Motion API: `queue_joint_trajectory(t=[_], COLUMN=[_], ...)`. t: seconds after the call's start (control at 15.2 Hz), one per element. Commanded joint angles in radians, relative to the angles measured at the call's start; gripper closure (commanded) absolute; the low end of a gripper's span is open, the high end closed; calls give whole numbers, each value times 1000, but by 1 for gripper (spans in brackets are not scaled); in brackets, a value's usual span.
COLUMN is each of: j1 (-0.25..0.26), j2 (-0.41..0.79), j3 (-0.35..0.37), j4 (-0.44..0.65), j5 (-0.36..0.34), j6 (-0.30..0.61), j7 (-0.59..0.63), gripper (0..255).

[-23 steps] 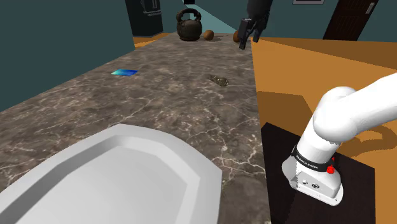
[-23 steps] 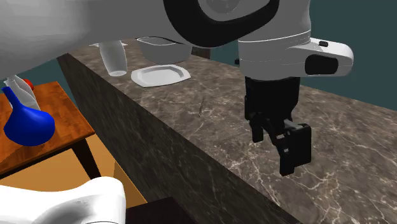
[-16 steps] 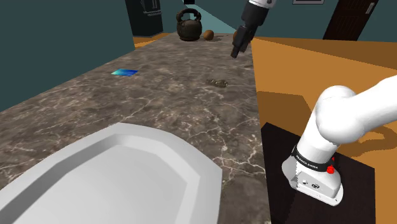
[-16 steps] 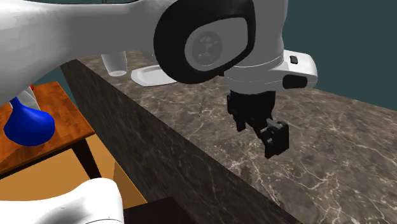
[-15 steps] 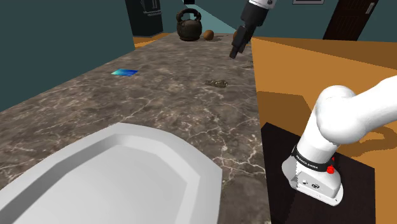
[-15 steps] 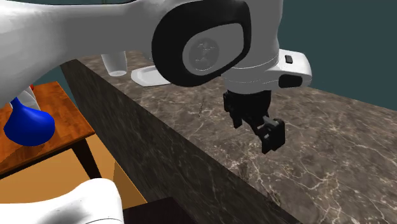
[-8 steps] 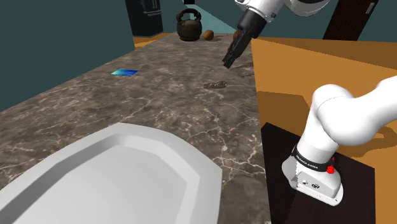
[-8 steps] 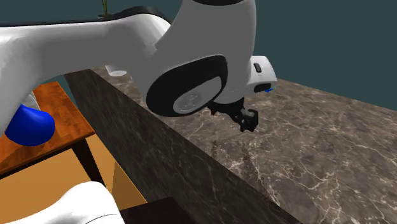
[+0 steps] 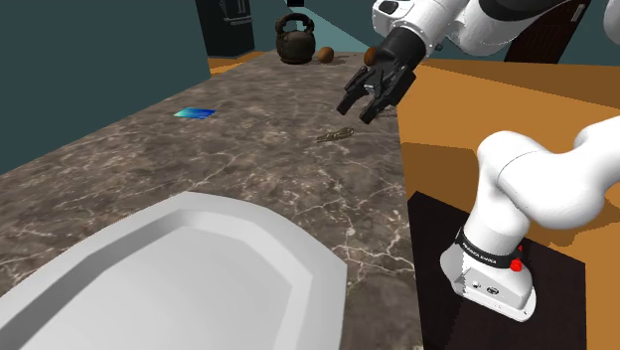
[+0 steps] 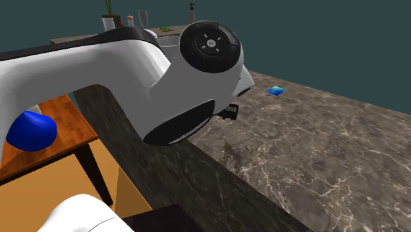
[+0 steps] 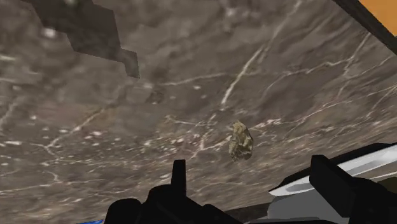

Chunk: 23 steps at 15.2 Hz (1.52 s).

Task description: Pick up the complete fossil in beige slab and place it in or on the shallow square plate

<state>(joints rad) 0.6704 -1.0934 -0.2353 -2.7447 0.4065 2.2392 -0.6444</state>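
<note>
- Dark veined stone counter (image 9: 248, 164) runs away down the room, with a teal wall on the shoulder view's left and orange floor off its right edge.
- At the far end sit a black kettlebell (image 9: 296, 42) and a brown ball (image 9: 326, 54). A little blue card (image 9: 196, 113) lies over on the left, well apart from the action.
- There's the fossil (image 9: 336, 135): a small olive-brown lump lying flat on the stone near the counter's right edge, past the middle toward the far end. Nothing is touching it.
- The black gripper (image 9: 362, 105) hangs tilted just above and beyond the fossil, with its jaws spread wide and nothing between them.
- From the wrist view the fossil (image 11: 240, 140) lies on the marble ahead of the gripper (image 11: 249, 167), roughly between the two fingers' lines and clear of both.
- So I'd call this the approach: lined up over the piece, with the grasp not yet made.
- Next move, as I read it, is to drop straight down, keep the lump centred, and pinch.
- It looks low and flat, so the fingertips probably need to go almost to the stone, and a shallow bite could skid it sideways.
- The pale grey shallow plate (image 9: 248, 224) waits at the near end, well apart from the fossil and with nothing in it, so the carry runs near and left.
</note>
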Motion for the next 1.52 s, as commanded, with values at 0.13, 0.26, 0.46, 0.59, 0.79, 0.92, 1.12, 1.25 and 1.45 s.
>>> queue_joint_trajectory(t=[0.13,0.26,0.46,0.59,0.79,0.92,1.12,1.25,1.45], j1=[41,56,68,68,68,68,69,69,69], j2=[27,48,66,66,66,66,68,69,70], j3=[5,10,14,14,14,14,12,12,12], j4=[-27,-37,-45,-45,-45,-45,-43,-42,-42], j5=[32,45,55,55,55,55,55,55,55], j6=[70,105,134,134,134,133,134,134,135], j7=[-27,-33,-38,-38,-38,-38,-39,-39,-39], gripper=[0,0,0,0,0,255,255,255,255])
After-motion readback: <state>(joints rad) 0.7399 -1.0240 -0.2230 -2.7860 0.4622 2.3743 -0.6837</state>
